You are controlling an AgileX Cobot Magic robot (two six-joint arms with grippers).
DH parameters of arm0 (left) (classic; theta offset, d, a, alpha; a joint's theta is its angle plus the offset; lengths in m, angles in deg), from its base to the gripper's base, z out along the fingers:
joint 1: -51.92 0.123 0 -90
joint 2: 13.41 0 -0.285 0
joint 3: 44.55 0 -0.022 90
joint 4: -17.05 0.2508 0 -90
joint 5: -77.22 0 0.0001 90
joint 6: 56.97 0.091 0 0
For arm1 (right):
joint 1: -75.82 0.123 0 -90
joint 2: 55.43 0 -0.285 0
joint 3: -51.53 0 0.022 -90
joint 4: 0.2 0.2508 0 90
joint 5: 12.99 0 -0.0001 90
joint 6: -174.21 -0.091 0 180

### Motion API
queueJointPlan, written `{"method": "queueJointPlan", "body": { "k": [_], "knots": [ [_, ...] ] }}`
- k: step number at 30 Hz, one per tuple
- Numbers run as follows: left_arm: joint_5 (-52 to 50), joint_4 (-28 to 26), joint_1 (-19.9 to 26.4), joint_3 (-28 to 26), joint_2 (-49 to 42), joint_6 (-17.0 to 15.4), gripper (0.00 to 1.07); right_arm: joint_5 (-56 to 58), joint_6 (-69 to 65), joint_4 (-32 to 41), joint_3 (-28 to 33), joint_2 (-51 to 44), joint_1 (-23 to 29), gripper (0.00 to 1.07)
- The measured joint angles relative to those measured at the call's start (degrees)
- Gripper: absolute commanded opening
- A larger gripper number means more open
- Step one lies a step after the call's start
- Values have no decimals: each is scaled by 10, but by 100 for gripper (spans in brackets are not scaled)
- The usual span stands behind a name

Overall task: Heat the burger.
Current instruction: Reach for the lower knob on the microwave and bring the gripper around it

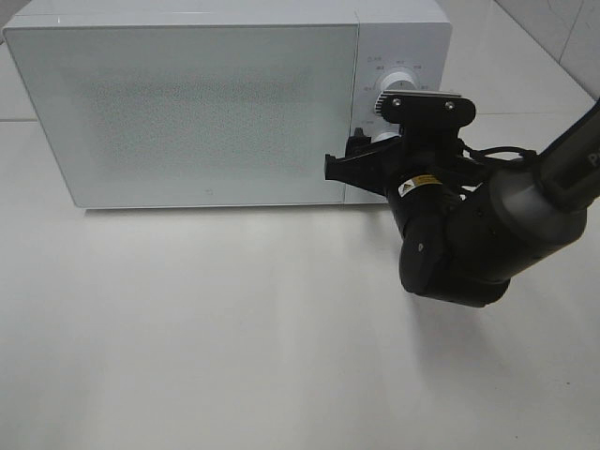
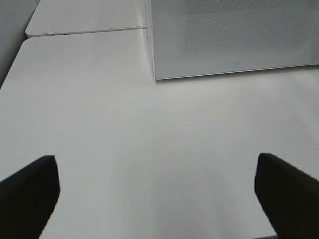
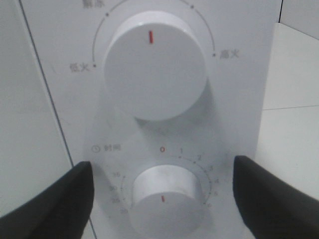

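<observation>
- My right pincer [image 3: 162, 169] is nosed up to the control panel [image 3: 239, 109] at the right end of the microwave [image 1: 225, 11].
- The timer knob [image 3: 167, 194] sits straight ahead of that pincer, between its two fingers [image 3: 50, 204], with a gap on either side.
- The power knob [image 3: 154, 67] is on the same panel, directly above the timer knob and above the pincer's reach.
- The door [image 1: 187, 103] lies to the left of the pincer, just beside the panel.
- The microwave stands on the table [image 1: 234, 328]; bare tabletop runs behind and below the pincer.
- My left pincer [image 2: 157, 189] hangs over the table, with the microwave's front corner well ahead of it.
</observation>
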Motion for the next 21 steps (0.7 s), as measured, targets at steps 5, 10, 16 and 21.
{"method": "queueJointPlan", "body": {
  "k": [5, 10, 16, 21],
  "knots": [
    [0, 0, 0, 0, 0, 1, 100, -1, -11, -6, 0, 4, -1, 75],
    [0, 0, 0, 0, 0, 1, 100, 2, -14, -9, -12, 28, -1, 75],
    [0, 0, 0, 0, 0, 1, 100, 1, -15, -10, -13, 32, -1, 75],
    [0, 0, 0, 0, 0, 1, 100, 1, -15, -10, -13, 32, -1, 74]
  ]
}}
